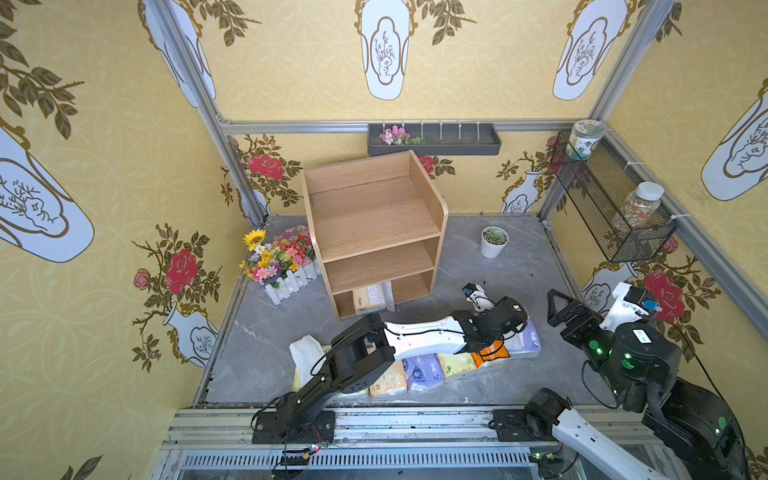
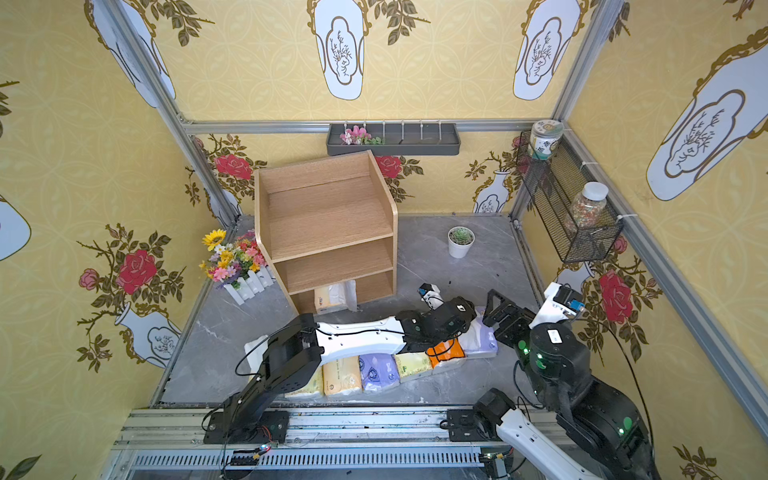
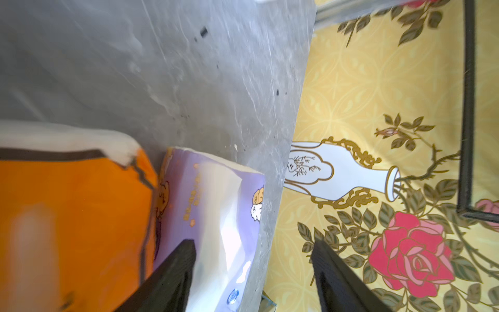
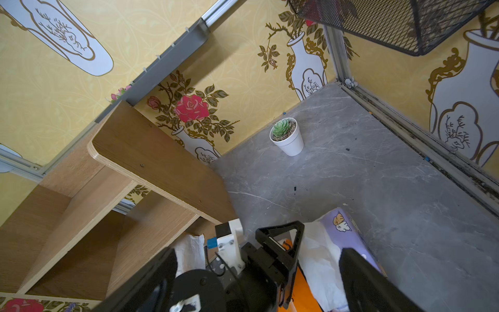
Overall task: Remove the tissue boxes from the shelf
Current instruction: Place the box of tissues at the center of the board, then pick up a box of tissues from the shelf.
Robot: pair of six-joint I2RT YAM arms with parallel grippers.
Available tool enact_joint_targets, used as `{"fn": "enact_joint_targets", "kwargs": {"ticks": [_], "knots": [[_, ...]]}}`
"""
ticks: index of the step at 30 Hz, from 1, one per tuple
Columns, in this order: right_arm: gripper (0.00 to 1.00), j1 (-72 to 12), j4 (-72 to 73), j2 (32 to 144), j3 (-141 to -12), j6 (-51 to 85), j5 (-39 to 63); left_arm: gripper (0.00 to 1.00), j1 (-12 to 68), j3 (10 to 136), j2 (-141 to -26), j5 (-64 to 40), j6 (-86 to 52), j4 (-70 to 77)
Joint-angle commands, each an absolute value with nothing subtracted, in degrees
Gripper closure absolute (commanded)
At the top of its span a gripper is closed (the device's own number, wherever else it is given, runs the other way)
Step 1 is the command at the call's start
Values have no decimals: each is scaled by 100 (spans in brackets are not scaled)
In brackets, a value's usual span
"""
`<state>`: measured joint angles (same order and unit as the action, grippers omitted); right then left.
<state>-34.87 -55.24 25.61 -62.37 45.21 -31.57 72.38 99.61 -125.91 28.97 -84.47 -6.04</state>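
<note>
Lavender tissue pack (image 1: 528,338) closes the floor row (image 1: 419,368), so your left gripper (image 3: 253,243) stands open over it. Right gripper (image 1: 557,311) is open too; one cream pack (image 1: 368,299) sits in the shelf (image 1: 374,216)'s bottom tier.

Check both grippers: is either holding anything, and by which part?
Nothing is held. The left gripper stands open above the lavender plastic-wrapped tissue pack on the grey table, not gripping it. The right gripper is open and empty.
</note>
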Motion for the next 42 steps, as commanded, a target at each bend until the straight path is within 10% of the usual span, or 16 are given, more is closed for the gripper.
{"fn": "enact_joint_targets", "kwargs": {"ticks": [1, 27, 42], "knots": [[3, -3498, -5172, 2653, -6121, 4608, -3116, 27, 7248, 9559, -12274, 3457, -8408, -372], [9, -4416, -1853, 5623, -4794, 5201, -1018, 44, 6233, 3340, -6859, 3797, -7960, 234], [19, -4966, 1685, 8394, -4165, 6360, -245, 43, 5599, 1963, -3479, 4135, -8711, -1781]]}}
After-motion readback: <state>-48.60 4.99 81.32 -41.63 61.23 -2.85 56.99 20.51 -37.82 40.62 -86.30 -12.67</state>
